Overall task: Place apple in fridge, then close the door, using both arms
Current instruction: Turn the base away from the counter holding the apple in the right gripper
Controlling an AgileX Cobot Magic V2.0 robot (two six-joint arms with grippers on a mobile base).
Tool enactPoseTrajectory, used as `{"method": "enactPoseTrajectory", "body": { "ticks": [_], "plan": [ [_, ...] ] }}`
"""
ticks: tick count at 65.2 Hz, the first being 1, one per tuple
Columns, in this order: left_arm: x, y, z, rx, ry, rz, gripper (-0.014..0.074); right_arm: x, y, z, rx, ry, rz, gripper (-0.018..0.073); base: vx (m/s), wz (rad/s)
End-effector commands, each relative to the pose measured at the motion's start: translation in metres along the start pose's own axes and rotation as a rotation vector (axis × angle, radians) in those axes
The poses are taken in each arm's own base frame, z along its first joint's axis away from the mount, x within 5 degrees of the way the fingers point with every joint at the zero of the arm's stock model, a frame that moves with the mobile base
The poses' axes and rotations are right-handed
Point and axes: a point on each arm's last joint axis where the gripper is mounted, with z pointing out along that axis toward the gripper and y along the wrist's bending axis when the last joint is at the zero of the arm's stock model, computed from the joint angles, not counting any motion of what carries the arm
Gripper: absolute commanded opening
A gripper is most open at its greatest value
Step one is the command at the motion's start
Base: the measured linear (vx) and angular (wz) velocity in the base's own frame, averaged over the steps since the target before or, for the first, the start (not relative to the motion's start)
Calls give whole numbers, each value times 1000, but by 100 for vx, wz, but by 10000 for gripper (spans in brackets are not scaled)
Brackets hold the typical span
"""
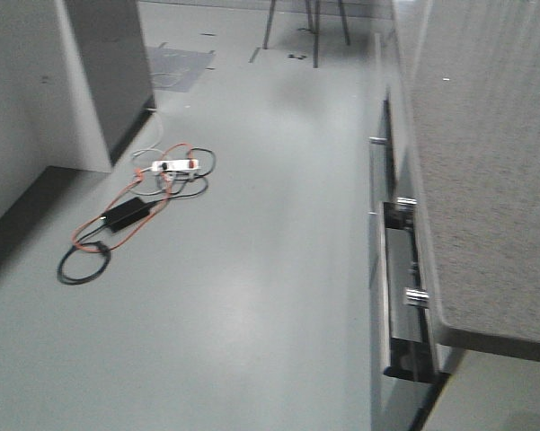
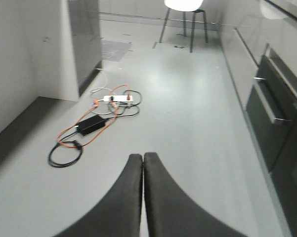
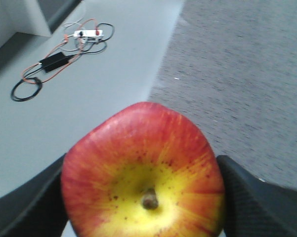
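Got the apple, fridge part not done yet

My right gripper (image 3: pixel 143 203) is pinching the apple (image 3: pixel 138 148). The left gripper (image 2: pixel 142 195) is pressed together and empty. Placing it and closing the door are left.

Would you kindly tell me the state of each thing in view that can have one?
right gripper: shut on the apple.
apple: held, stem dimple facing the wrist camera.
left gripper: shut, holding nothing.
power strip: lying on the floor amid tangled cables.
chair: standing upright.
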Motion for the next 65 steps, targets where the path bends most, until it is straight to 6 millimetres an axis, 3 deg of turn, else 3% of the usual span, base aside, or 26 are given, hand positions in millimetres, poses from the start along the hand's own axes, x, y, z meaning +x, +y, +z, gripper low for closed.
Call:
{"method": "enactPoseTrajectory", "body": {
  "ticks": [1, 65],
  "plan": [
    [-1, -1, 1, 19, -65, -9, -5, -14, 0, -5, 4, -91, 9, 85, -2, 46],
    [-1, -1, 1, 19, -65, -9, -5, -13, 0, -5, 4, -91, 9, 85, -3, 34]
  ]
}}
